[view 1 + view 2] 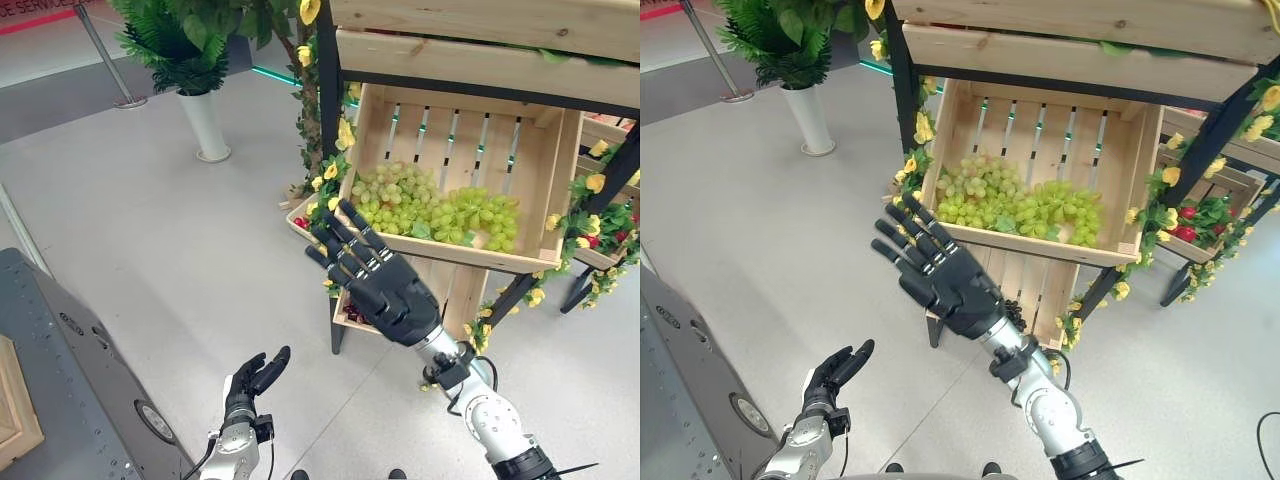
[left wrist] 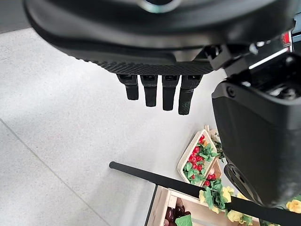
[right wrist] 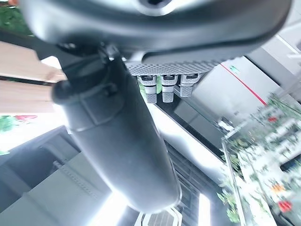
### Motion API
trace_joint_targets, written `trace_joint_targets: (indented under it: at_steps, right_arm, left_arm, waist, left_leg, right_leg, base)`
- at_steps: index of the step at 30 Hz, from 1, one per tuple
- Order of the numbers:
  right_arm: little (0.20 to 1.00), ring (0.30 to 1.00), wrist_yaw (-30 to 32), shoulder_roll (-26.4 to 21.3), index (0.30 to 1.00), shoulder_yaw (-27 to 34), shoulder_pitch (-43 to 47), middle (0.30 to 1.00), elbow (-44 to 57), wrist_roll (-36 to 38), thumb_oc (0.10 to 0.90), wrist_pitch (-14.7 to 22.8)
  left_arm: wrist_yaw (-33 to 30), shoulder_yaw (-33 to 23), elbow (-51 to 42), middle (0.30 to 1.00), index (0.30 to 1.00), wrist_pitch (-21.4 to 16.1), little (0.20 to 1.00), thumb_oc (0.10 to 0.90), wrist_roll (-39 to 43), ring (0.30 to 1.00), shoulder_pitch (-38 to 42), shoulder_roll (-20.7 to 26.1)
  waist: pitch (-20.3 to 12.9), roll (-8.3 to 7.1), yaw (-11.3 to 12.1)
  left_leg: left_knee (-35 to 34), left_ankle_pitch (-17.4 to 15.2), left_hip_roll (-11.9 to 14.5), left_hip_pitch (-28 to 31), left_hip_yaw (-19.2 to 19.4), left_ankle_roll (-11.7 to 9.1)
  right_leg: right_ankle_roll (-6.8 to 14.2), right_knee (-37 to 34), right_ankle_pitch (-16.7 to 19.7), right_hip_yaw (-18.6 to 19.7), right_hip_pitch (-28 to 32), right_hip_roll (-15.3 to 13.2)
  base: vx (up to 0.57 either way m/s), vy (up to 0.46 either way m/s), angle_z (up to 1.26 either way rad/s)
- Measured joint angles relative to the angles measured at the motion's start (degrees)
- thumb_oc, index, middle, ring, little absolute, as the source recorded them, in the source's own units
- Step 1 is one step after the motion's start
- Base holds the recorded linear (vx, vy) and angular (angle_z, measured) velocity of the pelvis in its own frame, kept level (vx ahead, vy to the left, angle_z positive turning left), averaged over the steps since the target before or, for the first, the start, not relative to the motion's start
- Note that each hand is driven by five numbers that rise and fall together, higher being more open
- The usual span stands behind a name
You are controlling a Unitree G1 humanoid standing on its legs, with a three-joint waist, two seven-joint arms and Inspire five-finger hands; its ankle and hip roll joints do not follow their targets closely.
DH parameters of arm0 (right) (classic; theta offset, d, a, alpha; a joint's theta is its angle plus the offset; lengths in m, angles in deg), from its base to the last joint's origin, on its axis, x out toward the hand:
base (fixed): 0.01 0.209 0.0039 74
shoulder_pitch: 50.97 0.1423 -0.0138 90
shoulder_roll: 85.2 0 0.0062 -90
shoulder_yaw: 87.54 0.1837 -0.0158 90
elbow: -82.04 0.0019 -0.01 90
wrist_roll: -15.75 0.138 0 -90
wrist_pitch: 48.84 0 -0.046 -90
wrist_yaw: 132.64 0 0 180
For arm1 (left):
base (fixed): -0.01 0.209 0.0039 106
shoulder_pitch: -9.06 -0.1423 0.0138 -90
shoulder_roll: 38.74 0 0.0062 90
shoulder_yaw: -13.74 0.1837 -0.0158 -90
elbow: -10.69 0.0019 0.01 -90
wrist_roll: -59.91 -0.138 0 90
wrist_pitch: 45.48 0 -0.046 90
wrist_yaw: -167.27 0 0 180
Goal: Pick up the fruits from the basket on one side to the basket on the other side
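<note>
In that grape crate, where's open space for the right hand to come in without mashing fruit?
Bare slats lie in the wooden crate behind the green grapes, up to its back wall. The front half is crowded: grapes pile against the front rim, where the open right hand hovers. The left hand hangs low, open.

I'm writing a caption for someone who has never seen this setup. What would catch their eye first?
Probably the heap of green grapes in the tilted wooden crate on the flower-trimmed stand. Next, the robot's right hand, fingers straight and spread, raised just in front of the crate's near-left corner, holding nothing. The left hand hangs low over the grey floor, open and empty, and a white vase of green fronds stands at the far left.
</note>
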Motion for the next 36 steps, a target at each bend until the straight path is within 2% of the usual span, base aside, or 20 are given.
trace_joint_targets:
  at_steps: [5,9,12,14,15,22,24,25,26,27,28,29,30,31,32,33,35,36]
  right_arm:
    - [0.9,0.9,-2.24,-3.36,0.9,-2.42,-2.92,0.9,-5.99,-4.49,0.8,-0.37]
    - [0.9,0.9,-2.13,-2.45,0.9,-2.12,-6.86,0.9,-11.52,-4.53,0.8,-0.69]
    - [0.9,0.9,-1.59,-1.34,0.9,-2.99,-8.65,0.9,-17.2,-5.34,0.8,-0.25]
    - [0.9,0.9,0.22,-1.1,0.9,-3.65,-8.1,0.9,-23.09,-11.0,0.8,0.84]
    - [0.9,0.9,0.49,-1.17,0.9,-3.85,-8.05,0.9,-23.89,-11.6,0.8,0.84]
    - [0.9,0.9,4.46,-0.23,0.9,-3.34,-5.6,0.9,-34.26,-13.41,0.8,1.1]
    - [0.9,0.9,7.22,0.74,0.9,-2.89,-5.06,0.9,-36.19,-12.93,0.8,1.15]
    - [0.9,0.9,7.89,0.72,0.9,-2.75,-5.07,0.9,-36.4,-12.91,0.8,1.15]
    - [0.9,0.9,8.83,1.0,0.9,-2.56,-5.08,0.9,-36.75,-12.8,0.8,1.15]
    - [0.9,0.9,10.49,1.72,0.9,-1.96,-5.12,0.9,-37.42,-12.72,0.8,1.15]
    - [0.9,0.9,11.37,2.49,0.9,-1.57,-4.91,0.9,-38.14,-12.73,0.8,1.16]
    - [0.9,0.9,12.81,3.25,0.9,-1.47,-4.21,0.9,-40.67,-12.48,0.8,1.17]
    - [0.9,0.9,13.1,3.42,0.9,-1.27,-4.14,0.9,-42.21,-11.59,0.8,1.18]
    - [0.9,0.9,13.45,3.46,0.9,-0.04,-4.36,0.9,-45.33,-8.84,0.8,1.2]
    - [0.9,0.9,13.81,3.67,0.9,1.72,-4.57,0.9,-47.09,-7.48,0.8,1.27]
    - [0.9,0.9,14.74,4.05,0.9,3.9,-4.64,0.9,-48.96,-5.46,0.8,1.64]
    - [0.9,0.9,16.44,4.38,0.9,6.22,-4.55,0.9,-50.32,-3.1,0.8,2.47]
    - [0.9,0.9,16.75,5.19,0.9,7.43,-4.37,0.9,-51.48,-1.37,0.8,2.61]
  left_arm:
    - [-0.09,-0.09,2.93,0.9,0.9,0.0,0.9,0.8,-0.14,0.9,-0.17,0.05]
    - [-0.28,-0.21,5.6,0.9,0.9,0.33,0.9,0.8,-0.17,0.9,-2.5,0.05]
    - [-0.62,-0.12,7.79,0.9,0.9,2.53,0.9,0.8,-1.43,0.9,-2.72,0.03]
    - [-0.62,-0.11,8.38,0.9,0.9,3.68,0.9,0.8,-1.77,0.9,-2.45,-0.23]
    - [-0.63,-0.11,8.38,0.9,0.9,3.76,0.9,0.8,-1.8,0.9,-2.44,-0.31]
    - [-1.93,-0.12,13.47,0.9,0.9,3.78,0.9,0.8,-2.08,0.9,-1.78,-2.36]
    - [-2.98,-0.76,15.5,0.9,0.9,3.53,0.9,0.8,-2.24,0.9,-2.7,-4.5]
    - [-3.32,-0.96,16.35,0.9,0.9,3.51,0.9,0.8,-2.18,0.9,-2.43,-4.97]
    - [-3.41,-0.98,18.35,0.9,0.9,3.48,0.9,0.8,-2.11,0.9,-1.82,-5.83]
    - [-3.34,-1.85,21.2,0.9,0.9,3.52,0.9,0.8,-2.18,0.9,0.45,-6.17]
    - [-3.26,-2.41,22.19,0.9,0.9,3.56,0.9,0.8,-2.08,0.9,1.74,-6.22]
    - [-3.27,-3.28,22.52,0.9,0.9,3.61,0.9,0.8,-1.91,0.9,2.86,-4.84]
    - [-3.36,-3.8,22.6,0.9,0.9,3.48,0.9,0.8,-1.88,0.9,2.8,-4.63]
    - [-3.46,-4.83,23.68,0.9,0.9,3.07,0.9,0.8,-2.17,0.9,2.3,-4.6]
    - [-3.48,-4.8,24.15,0.9,0.9,2.8,0.9,0.8,-2.47,0.9,2.27,-4.73]
    - [-3.49,-4.67,25.44,0.9,0.9,2.43,0.9,0.8,-3.02,0.9,2.05,-4.8]
    - [-3.78,-4.77,27.56,0.9,0.9,2.11,0.9,0.8,-3.49,0.9,2.42,-4.2]
    - [-3.82,-4.85,28.87,0.9,0.9,1.57,0.9,0.8,-3.43,0.9,2.82,-3.42]
  waist:
    - [-1.64,-0.06,0.35]
    - [-1.99,-0.03,0.31]
    - [-2.22,0.24,0.45]
    - [-2.15,0.56,0.28]
    - [-2.09,0.69,0.62]
    - [-0.37,3.22,1.17]
    - [0.72,4.61,1.96]
    - [0.97,4.85,2.02]
    - [1.86,5.13,1.52]
    - [3.18,4.05,0.29]
    - [4.28,2.25,0.0]
    - [5.08,-0.81,0.62]
    - [5.01,-1.73,0.87]
    - [5.13,-2.47,0.93]
    - [4.8,-1.74,0.83]
    - [4.45,-0.36,0.28]
    - [4.56,-0.62,-0.77]
    - [4.48,-0.87,-0.77]
  left_leg:
    - [0.0,-0.12,0.04,-0.03,-0.1,-0.02]
    - [0.0,-0.21,0.11,-0.25,-0.21,0.12]
    - [0.04,0.0,0.19,-1.19,-0.84,0.0]
    - [0.02,0.36,0.25,-1.76,-2.05,-0.01]
    - [0.03,0.37,0.31,-1.77,-2.07,-0.03]
    - [1.2,0.94,1.14,-1.73,-5.17,-1.25]
    - [1.23,1.0,2.36,-2.68,-6.24,-2.29]
    - [1.26,1.18,2.94,-3.23,-5.86,-2.58]
    - [1.54,0.99,4.12,-4.42,-3.04,-2.51]
    - [2.81,-2.46,6.46,-5.97,6.18,-0.94]
    - [5.1,-2.9,6.44,-5.67,10.79,0.23]
    - [12.14,-3.69,5.03,-5.59,16.01,0.46]
    - [16.84,-4.28,4.23,-5.49,16.04,0.48]
    - [22.65,-5.54,2.45,-3.96,15.42,-0.85]
    - [23.62,-7.07,1.46,-2.34,15.27,-1.62]
    - [22.46,-8.6,0.58,-0.86,15.37,-2.01]
    - [21.42,-8.44,0.43,-1.55,12.42,-2.24]
    - [19.93,-8.45,0.47,-1.59,10.31,-2.3]
  right_leg:
    - [-0.01,-0.03,-0.05,-0.05,0.01,0.0]
    - [-0.05,-0.04,-0.09,-0.17,-0.17,0.05]
    - [0.01,0.26,-0.14,-0.61,-0.85,0.15]
    - [-0.34,0.5,-0.63,-1.91,-0.85,0.18]
    - [-0.35,0.51,-0.64,-1.93,-0.83,0.25]
    - [-1.37,1.28,-1.67,-4.65,1.25,1.41]
    - [-1.98,1.54,-2.06,-5.41,1.4,2.87]
    - [-2.31,1.61,-2.26,-5.52,1.25,3.33]
    - [-2.97,1.81,-2.67,-6.35,1.32,4.27]
    - [-4.33,2.13,-3.29,-8.61,1.33,3.64]
    - [-4.64,1.85,-3.51,-10.24,1.05,1.94]
    - [-4.73,1.51,-3.5,-11.77,1.39,-0.9]
    - [-4.68,1.5,-3.52,-12.28,1.85,-1.83]
    - [-4.59,1.43,-3.51,-13.18,2.46,-2.41]
    - [-4.37,1.53,-3.61,-13.4,2.61,-2.29]
    - [-4.18,1.66,-3.72,-14.36,2.63,-1.77]
    - [-3.73,3.2,-4.15,-13.45,1.52,-0.81]
    - [-4.3,3.41,-4.59,-12.79,1.02,-0.05]
  base:
    - [0.04,-0.096,0.01]
    - [-0.02,-0.144,0.01]
    - [-0.09,-0.183,0.1]
    - [-0.06,-0.192,0.25]
    - [-0.03,-0.231,0.12]
    - [-0.02,-0.23,0.21]
    - [-0.14,-0.183,0.35]
    - [-0.21,-0.136,0.64]
    - [-0.23,-0.14,1.22]
    - [-0.26,-0.141,1.41]
    - [-0.23,-0.14,1.39]
    - [-0.22,-0.116,0.75]
    - [-0.22,-0.099,0.64]
    - [-0.19,-0.058,0.39]
    - [-0.19,-0.061,0.48]
    - [-0.22,-0.049,0.58]
    - [-0.3,0.005,0.63]
    - [-0.38,0.086,0.41]
